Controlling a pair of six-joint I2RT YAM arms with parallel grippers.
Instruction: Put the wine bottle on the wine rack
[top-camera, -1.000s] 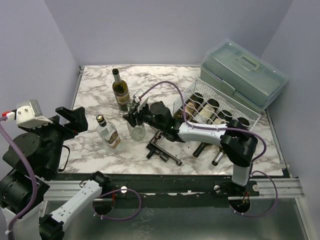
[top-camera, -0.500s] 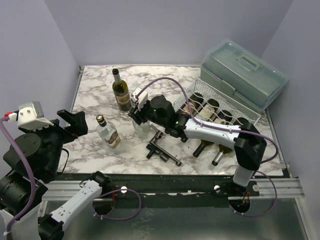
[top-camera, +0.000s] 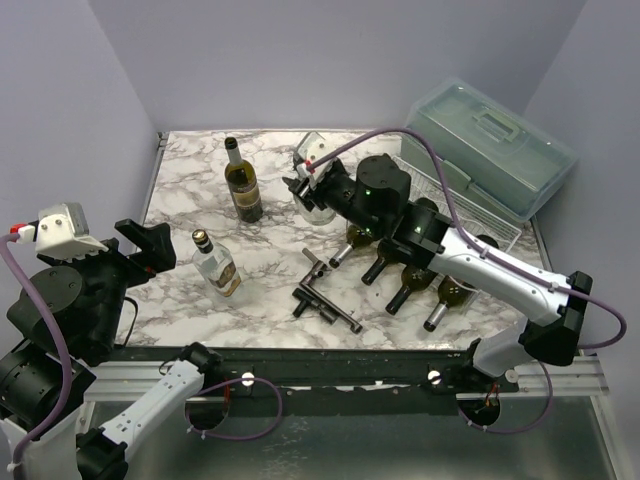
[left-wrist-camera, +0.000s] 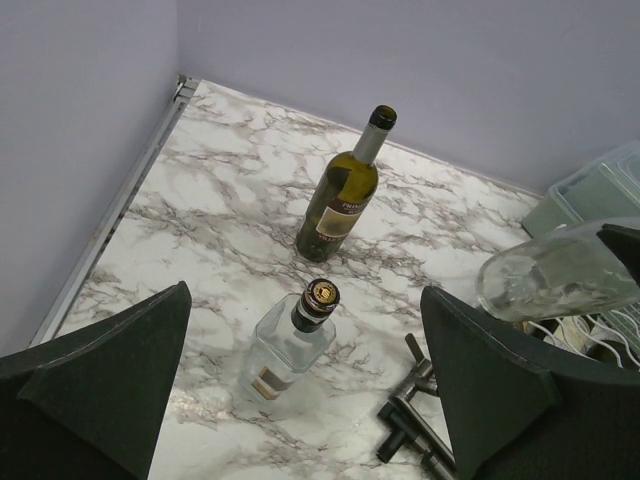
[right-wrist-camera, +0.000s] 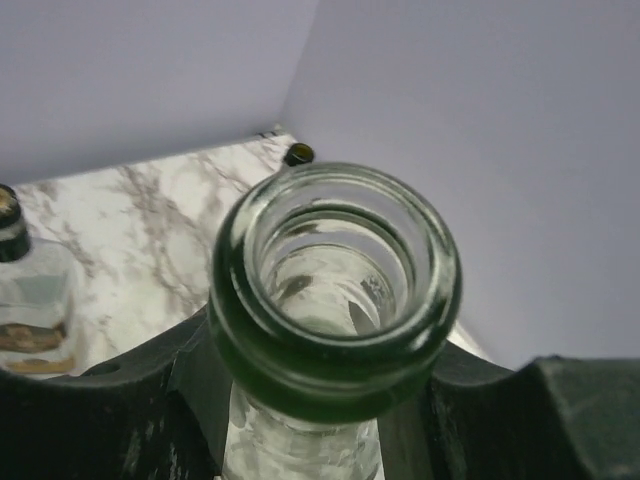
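Above the far middle of the table, the right fingers pinch the neck of the clear wine bottle just under its greenish lip, one on each side. The bottle hangs off the surface, tipped close to level, with its base toward the left wall. The left fingers are spread wide and hold nothing.

The step in hand looks like the carry to the wine rack, which sits to the right, just in front of the lidded plastic box. A neck pinch on smooth glass leaves the heavy end free to swing, so the move should be slow. The body should line up with a cradle before it comes down, and it should go in base first with the neck pointing toward the near edge, as the others lie. The fingers should let go only once the wire carries the weight.

Space is the trouble. Four dark bottles seem to lie across the rack already, necks jutting toward the arms, and the right arm hides most of the wire, so I cannot tell whether a cradle is free. Glass knocking glass is the likely mishap — the box close behind also leaves little room past the rack.

Elsewhere an upright green bottle and a squat clear bottle with a dark cap stand to the left, well apart from the route. A dark metal tool lies near the front, below the path rather than in it.
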